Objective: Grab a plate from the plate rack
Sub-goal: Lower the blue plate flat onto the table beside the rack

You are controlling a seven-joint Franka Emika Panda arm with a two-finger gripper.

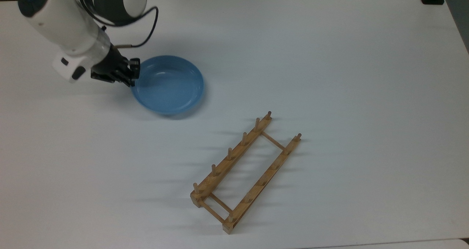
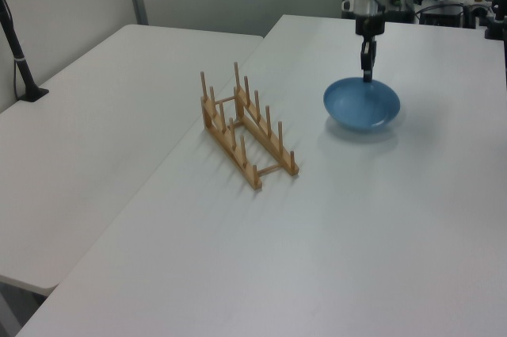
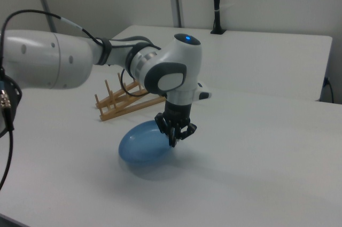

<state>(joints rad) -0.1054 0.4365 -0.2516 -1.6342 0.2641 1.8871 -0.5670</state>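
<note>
No legible text, labels, brands, nos. or signs in any view. Checked my arm casing, the plate, the rack, the table: nothing readable on any of them.

White arm [image 1: 66, 25], black gripper [image 1: 131, 75], black cable [image 1: 146, 29]
</note>
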